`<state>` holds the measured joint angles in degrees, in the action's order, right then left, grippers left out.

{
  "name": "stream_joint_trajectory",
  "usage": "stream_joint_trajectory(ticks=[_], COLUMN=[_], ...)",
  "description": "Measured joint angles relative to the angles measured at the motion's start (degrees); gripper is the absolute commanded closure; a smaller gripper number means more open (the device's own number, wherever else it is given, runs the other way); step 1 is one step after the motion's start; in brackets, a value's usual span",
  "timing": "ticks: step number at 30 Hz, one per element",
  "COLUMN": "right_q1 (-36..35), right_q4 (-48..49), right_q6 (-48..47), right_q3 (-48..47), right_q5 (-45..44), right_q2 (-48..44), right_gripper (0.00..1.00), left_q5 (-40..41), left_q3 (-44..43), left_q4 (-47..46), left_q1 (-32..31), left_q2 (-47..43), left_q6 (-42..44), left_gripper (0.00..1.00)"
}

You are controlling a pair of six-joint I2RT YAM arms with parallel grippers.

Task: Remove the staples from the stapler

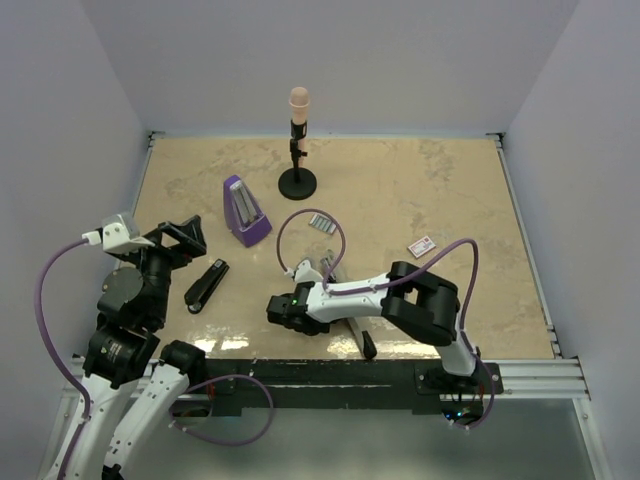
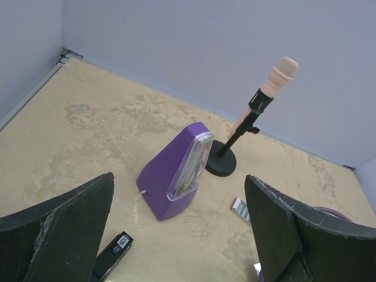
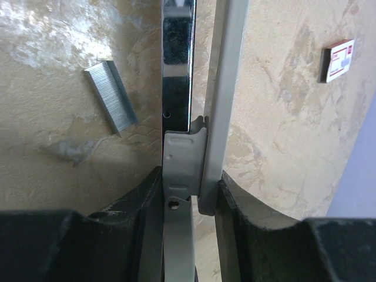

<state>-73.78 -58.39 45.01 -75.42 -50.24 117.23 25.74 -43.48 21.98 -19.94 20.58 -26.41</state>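
Note:
The stapler (image 3: 176,88) is a long slim bar, open into a shiny black-and-chrome rail and a grey metal arm (image 3: 226,88) beside it. My right gripper (image 3: 188,182) is shut on both parts at the grey hinge piece. From above, this gripper (image 1: 292,308) sits low at the near middle of the table, and the stapler's black end (image 1: 366,345) pokes out under the forearm. The staples (image 3: 111,96), a short ridged silver strip, lie loose on the table left of the stapler, also visible from above (image 1: 321,222). My left gripper (image 1: 185,240) hangs wide open and empty at the left.
A purple metronome (image 1: 245,212) and a microphone on a round black stand (image 1: 298,182) stand further back. A short black stapler (image 1: 207,285) lies near the left gripper. A pink-and-white card (image 1: 423,246) lies to the right. Purple cable (image 1: 340,240) loops over the stapler area.

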Motion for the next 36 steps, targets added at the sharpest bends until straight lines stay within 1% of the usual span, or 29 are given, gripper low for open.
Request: stream_joint_trajectory(ticks=[2,5,9,11,15,20,25,30,32,36], right_q1=[0.3,1.0,4.0,6.7,13.3,19.9,23.8,26.1,26.3,26.2], right_q4=[1.4,5.4,12.7,17.9,28.9,39.0,51.4,65.5,69.7,76.3], right_q6=[-0.5,-2.4,-6.8,-9.3,-13.8,-18.1,-18.9,-15.3,-13.4,-10.3], right_q3=[0.8,3.7,8.4,11.4,19.2,27.5,32.9,38.2,39.2,39.8], right_q5=[1.0,3.6,8.4,12.3,22.4,36.7,55.9,71.7,76.5,83.4], right_q2=[-1.3,-5.7,-14.7,-19.7,-29.6,-41.1,-49.3,-53.2,-53.4,-53.4], right_gripper=[1.0,1.0,1.0,1.0,1.0,1.0,1.0,1.0,1.0,1.0], left_q5=[0.0,-0.5,-1.9,-2.9,-7.9,-18.8,-33.3,-48.9,-53.9,-61.3], left_q3=[0.0,0.0,0.2,0.3,0.3,0.9,2.5,4.9,6.1,8.7], left_q4=[0.0,0.0,-0.2,-0.2,-1.7,-4.1,-7.8,-15.2,-18.6,-25.6], left_q1=[0.0,0.0,0.0,0.0,0.0,0.0,0.0,0.0,0.0,0.0], left_q2=[0.1,0.3,0.7,1.1,3.6,9.2,14.4,19.6,21.2,22.7], left_q6=[0.0,0.0,0.0,0.0,0.1,0.1,0.2,-1.6,-3.0,-6.4], left_gripper=[0.04,0.04,0.04,0.04,0.05,0.06,0.05,0.05,0.05,0.05])
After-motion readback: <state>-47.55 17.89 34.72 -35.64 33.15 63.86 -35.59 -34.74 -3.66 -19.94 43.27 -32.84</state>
